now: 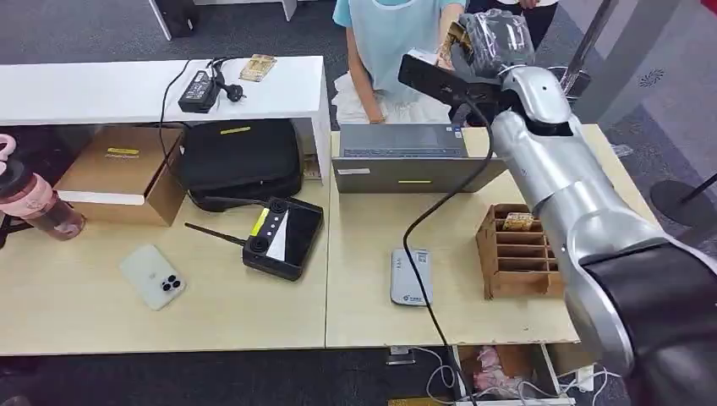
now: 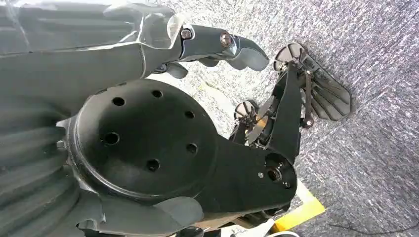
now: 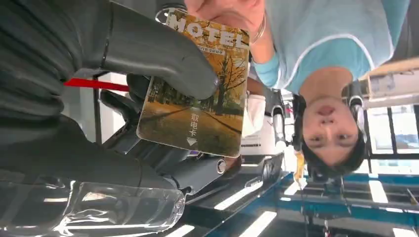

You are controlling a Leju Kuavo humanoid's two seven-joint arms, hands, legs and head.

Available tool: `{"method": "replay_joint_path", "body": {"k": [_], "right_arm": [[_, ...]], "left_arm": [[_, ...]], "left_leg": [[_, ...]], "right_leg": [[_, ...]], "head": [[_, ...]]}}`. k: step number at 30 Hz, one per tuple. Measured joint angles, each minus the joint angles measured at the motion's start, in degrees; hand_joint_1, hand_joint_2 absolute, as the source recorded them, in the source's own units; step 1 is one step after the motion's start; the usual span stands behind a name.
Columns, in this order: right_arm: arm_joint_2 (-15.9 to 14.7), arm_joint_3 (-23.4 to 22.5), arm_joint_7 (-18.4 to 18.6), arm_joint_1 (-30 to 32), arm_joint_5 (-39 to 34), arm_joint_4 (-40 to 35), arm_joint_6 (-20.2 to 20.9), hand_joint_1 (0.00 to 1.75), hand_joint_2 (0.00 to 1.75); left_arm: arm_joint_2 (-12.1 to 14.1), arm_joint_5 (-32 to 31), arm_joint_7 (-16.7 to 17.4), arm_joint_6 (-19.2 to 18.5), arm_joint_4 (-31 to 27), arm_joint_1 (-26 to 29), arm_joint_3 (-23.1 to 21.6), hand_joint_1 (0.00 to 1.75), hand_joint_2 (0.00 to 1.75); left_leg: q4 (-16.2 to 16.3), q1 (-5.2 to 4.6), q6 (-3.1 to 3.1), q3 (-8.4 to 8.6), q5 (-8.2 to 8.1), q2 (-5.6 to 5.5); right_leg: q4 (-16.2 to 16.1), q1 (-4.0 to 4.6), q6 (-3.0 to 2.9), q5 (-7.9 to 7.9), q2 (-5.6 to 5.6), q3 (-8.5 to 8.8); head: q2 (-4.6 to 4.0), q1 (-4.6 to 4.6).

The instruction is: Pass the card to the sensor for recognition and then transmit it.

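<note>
My right hand (image 1: 495,38) is raised beyond the far edge of the table, towards a person in a light blue top (image 1: 389,34). It pinches an orange hotel card (image 3: 197,103) with an autumn-tree picture, thumb (image 3: 148,54) across its face. The person's fingers (image 3: 222,9) touch the card's far end. In the head view the card (image 1: 457,38) peeks out beside the hand. The grey-white card sensor (image 1: 411,277) lies flat on the table, well below the hand. My left hand (image 2: 222,44) hangs over the floor and holds nothing.
A wooden card rack (image 1: 516,251) with another card (image 1: 517,222) stands right of the sensor. A laptop (image 1: 404,156) sits behind it. A black controller (image 1: 283,237), phone (image 1: 153,276), pink bottle (image 1: 34,199), black bag (image 1: 241,161) and cardboard box (image 1: 123,173) lie to the left.
</note>
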Motion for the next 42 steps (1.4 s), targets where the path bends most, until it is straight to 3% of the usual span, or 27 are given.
{"method": "replay_joint_path", "body": {"k": [9, 23, 27, 28, 29, 30, 31, 32, 33, 42], "right_arm": [[2.9, 0.0, 2.4, -0.5, 1.6, 2.4, 1.4, 1.75, 1.75], [2.9, -0.1, 3.8, -0.6, 3.9, 4.3, 2.2, 1.71, 1.75], [2.8, -0.1, 4.2, -0.6, 4.5, 4.6, 2.4, 1.50, 1.75], [2.8, -0.1, 4.2, -0.6, 4.5, 4.7, 2.4, 1.38, 1.75], [2.8, -0.1, 4.3, -0.6, 4.5, 4.7, 2.4, 1.38, 1.75], [2.8, -0.1, 4.3, -0.6, 4.5, 4.7, 2.4, 1.26, 1.75], [2.8, -0.1, 4.3, -0.6, 4.5, 4.8, 2.4, 1.05, 1.75], [2.8, -0.1, 4.3, -0.6, 4.5, 4.8, 2.4, 0.72, 1.75], [2.8, -0.1, 4.3, -0.6, 4.7, 4.8, 2.3, 0.05, 1.75], [2.2, -1.2, 4.3, -0.6, 5.3, 5.0, 2.0, 0.00, 1.75]], "left_arm": [[0.0, 0.9, 0.0, 0.5, 0.0, -0.1, 0.0, 0.00, 1.75], [0.0, 0.8, 0.3, 0.1, 0.0, -0.1, 0.0, 0.00, 1.75], [0.1, 0.9, 0.3, 0.1, 0.0, -0.1, 0.0, 0.00, 1.75], [0.1, 0.9, 0.3, 0.1, 0.0, -0.1, 0.0, 0.00, 1.75], [0.1, 0.9, 0.3, 0.1, 0.0, -0.1, 0.0, 0.00, 1.75], [0.1, 0.9, 0.3, 0.1, 0.0, -0.2, 0.0, 0.00, 1.75], [0.1, 0.9, 0.3, 0.1, 0.0, -0.2, 0.0, 0.00, 1.75], [0.1, 0.9, 0.3, 0.1, 0.0, -0.1, 0.0, 0.00, 1.75], [0.1, 0.8, 0.3, 0.1, 0.0, -0.2, 0.0, 0.00, 1.75], [0.3, 0.5, 0.3, 0.0, 0.0, -0.1, 0.0, 0.00, 1.75]], "left_leg": [[0.0, 0.00, 0.00, -0.01, 0.00, 0.00], [0.0, 0.00, 0.00, 0.02, 0.00, 0.02], [0.0, 0.00, 0.00, 0.01, 0.00, 0.02], [0.0, 0.00, 0.00, 0.02, 0.00, 0.02], [0.0, 0.00, 0.00, 0.01, 0.00, 0.02], [0.0, -0.01, 0.00, 0.02, 0.00, 0.02], [0.0, -0.01, 0.00, 0.02, 0.00, 0.02], [0.0, -0.01, 0.00, 0.02, 0.00, 0.02], [0.0, 0.00, 0.00, 0.02, 0.00, 0.02], [0.0, 0.00, 0.00, 0.01, 0.00, 0.02]], "right_leg": [[0.0, 0.00, 0.00, 0.00, 0.00, 0.00], [0.0, 0.00, 0.00, 0.00, 0.02, -0.02], [0.0, 0.00, 0.00, 0.00, 0.02, -0.02], [0.0, 0.00, 0.00, 0.00, 0.02, -0.02], [0.0, 0.00, 0.00, 0.00, 0.02, -0.02], [0.0, 0.00, 0.00, 0.00, 0.02, -0.02], [0.0, 0.00, 0.00, 0.00, 0.02, -0.02], [0.0, 0.00, 0.00, 0.00, 0.02, -0.02], [0.0, 0.00, 0.00, 0.00, 0.02, -0.02], [0.0, 0.00, 0.00, 0.00, 0.02, -0.03]], "head": [[0.00, 0.00], [0.00, 0.00], [0.00, 0.00], [0.00, 0.00], [0.00, 0.00], [0.00, 0.00], [0.00, 0.00], [0.00, 0.00], [0.00, 0.00], [0.00, 0.00]]}}
